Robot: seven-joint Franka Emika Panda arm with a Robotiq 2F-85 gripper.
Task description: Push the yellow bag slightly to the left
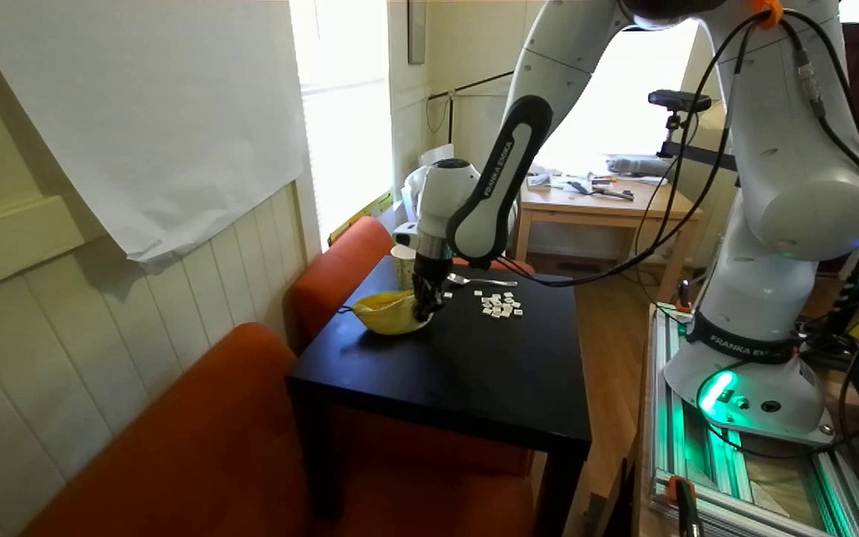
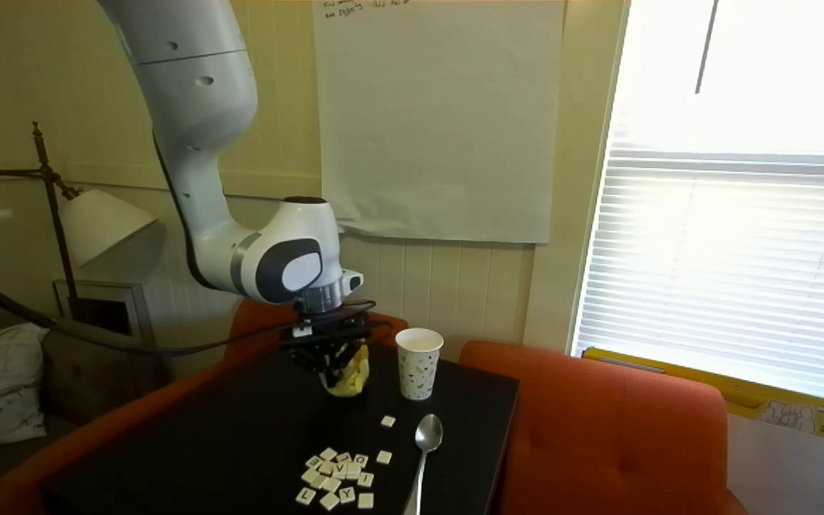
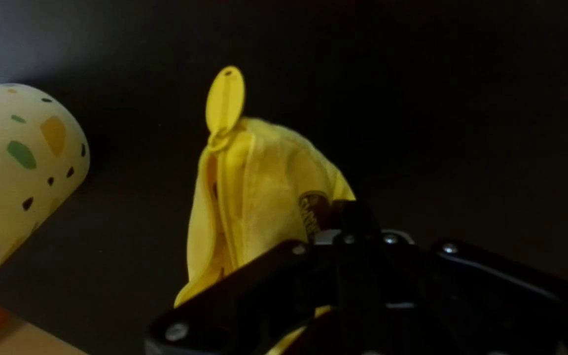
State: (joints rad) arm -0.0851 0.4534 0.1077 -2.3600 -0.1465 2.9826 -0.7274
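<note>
The yellow bag [image 1: 387, 313] lies on the black table and is soft and rounded. It shows in both exterior views, partly behind the gripper in an exterior view [image 2: 360, 370]. In the wrist view the yellow bag [image 3: 274, 182] has a zipper with an oval yellow tab and a dark label. My gripper [image 1: 428, 312] is low at the bag's side, its fingers together. In the wrist view the gripper [image 3: 355, 222] appears shut, with the bag along its left side and partly under it. The fingertips touch the bag. The gripper also shows in an exterior view [image 2: 330, 375].
A speckled paper cup [image 2: 418, 366] stands upright near the bag; it also shows in the wrist view [image 3: 22, 167]. A metal spoon [image 2: 428, 435] and several white letter tiles [image 2: 340, 472] lie on the black table [image 1: 474, 373]. Orange chairs [image 1: 340, 280] stand against the table.
</note>
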